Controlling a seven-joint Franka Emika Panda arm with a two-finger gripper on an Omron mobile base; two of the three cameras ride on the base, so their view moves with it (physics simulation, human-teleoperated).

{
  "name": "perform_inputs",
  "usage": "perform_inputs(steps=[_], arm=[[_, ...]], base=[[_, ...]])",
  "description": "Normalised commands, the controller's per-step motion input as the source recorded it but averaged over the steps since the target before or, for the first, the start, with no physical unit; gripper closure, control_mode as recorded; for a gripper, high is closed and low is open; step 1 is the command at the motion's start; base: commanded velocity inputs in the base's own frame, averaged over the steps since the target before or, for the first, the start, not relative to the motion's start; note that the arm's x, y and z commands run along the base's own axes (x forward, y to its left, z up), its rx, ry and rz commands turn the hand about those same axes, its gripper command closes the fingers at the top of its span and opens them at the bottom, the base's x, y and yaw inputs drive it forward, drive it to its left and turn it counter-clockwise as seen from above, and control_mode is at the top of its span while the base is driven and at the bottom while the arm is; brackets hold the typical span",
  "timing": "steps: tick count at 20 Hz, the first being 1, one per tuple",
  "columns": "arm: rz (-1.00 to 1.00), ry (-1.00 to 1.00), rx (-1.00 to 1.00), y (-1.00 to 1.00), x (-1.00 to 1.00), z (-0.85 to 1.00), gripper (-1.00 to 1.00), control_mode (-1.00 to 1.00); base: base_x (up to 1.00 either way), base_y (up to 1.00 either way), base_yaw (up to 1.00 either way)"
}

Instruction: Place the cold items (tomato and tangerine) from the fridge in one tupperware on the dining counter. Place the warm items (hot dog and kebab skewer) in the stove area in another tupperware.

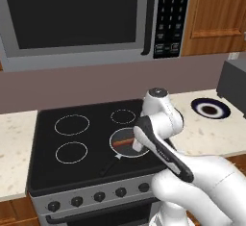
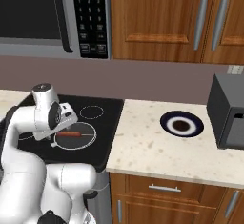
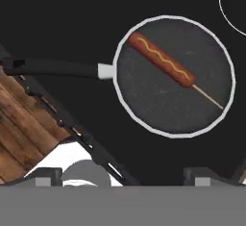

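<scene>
Stove stage, warm items not yet collected: hot dog (image 3: 161, 59) on a stick is seen lying in the pan (image 3: 144, 109) on the stove (image 1: 72, 167), untouched, with the gripper (image 3: 122, 174) held above it, fingers spread and empty; containers and cold items remain to be dealt with.

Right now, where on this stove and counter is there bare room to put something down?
The three ringed burners beside the pan are bare, as is the counter between the stove and the dark plate. It is crowded over the pan, where the open gripper hangs above the hot dog.
</scene>
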Motion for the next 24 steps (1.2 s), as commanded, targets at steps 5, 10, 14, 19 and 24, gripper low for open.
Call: perform_inputs(steps=[5,10,14,19,24], arm=[[0.36,0.56,-0.12,0.04,0.69,-0.34,-1.00,-1.00],[0.28,0.03,-0.22,0.12,0.37,-0.28,-1.00,-1.00],[0.15,-0.26,-0.32,0.17,0.08,-0.43,-1.00,-1.00],[0.07,-0.40,-0.15,0.05,0.00,-0.45,-1.00,-1.00],[0.00,-0.10,0.00,0.00,0.27,-0.17,-1.00,-1.00]], base=[[0.00,0.00,0.00],[0.00,0.00,0.00],[0.00,0.00,0.00],[0.00,0.00,0.00],[0.00,0.00,0.00]])
